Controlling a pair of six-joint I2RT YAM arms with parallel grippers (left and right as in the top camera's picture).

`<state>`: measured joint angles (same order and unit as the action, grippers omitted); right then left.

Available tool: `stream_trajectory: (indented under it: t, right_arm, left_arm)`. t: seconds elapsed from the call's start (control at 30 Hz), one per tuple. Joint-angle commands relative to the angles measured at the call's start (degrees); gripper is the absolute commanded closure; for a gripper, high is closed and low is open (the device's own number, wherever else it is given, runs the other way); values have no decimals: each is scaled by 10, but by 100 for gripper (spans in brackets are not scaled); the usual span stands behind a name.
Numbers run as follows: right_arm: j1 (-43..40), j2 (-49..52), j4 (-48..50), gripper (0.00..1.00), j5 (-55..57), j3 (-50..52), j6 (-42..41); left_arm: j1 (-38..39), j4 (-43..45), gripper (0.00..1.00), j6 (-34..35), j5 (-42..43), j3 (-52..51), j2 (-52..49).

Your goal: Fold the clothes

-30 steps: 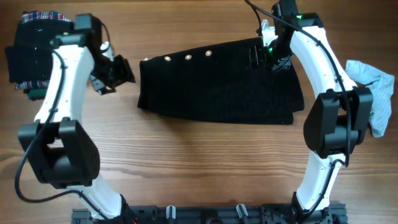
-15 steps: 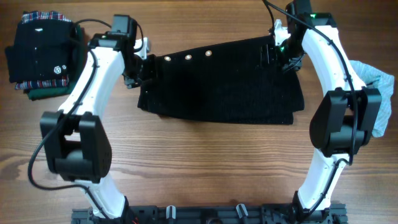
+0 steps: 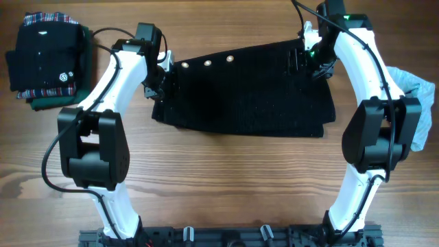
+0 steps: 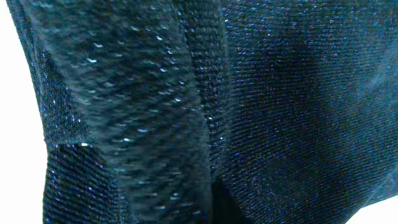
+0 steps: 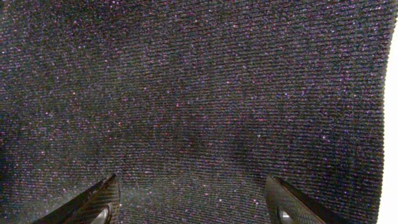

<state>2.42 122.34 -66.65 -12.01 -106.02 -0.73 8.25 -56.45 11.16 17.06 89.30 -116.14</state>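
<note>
Our left claw [image 3: 159, 77] has swung in, pinching the garment [image 3: 240, 99] edge beneath it; right claw [image 5: 193, 200] spread over it; lifting next

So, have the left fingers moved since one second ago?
Yes. The left fingers went rightward, away from the folded pile, onto the black garment's buttoned corner.

Warm brown wood-grain table [image 3: 226, 178] under even light.
</note>
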Motion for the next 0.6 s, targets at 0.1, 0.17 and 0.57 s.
stream_trajectory:
  t: [0.1, 0.17, 0.57]
  right_arm:
    - [-2, -7, 1, 25, 0, -9, 7]
    - [-2, -7, 0, 25, 0, -9, 7]
    - [-2, -7, -3, 25, 0, -9, 7]
  left_arm:
    - [-3, 23, 96, -20, -9, 8, -1]
    - [-8, 22, 96, -20, -10, 22, -1]
    - [-43, -19, 96, -80, -26, 126, -1]
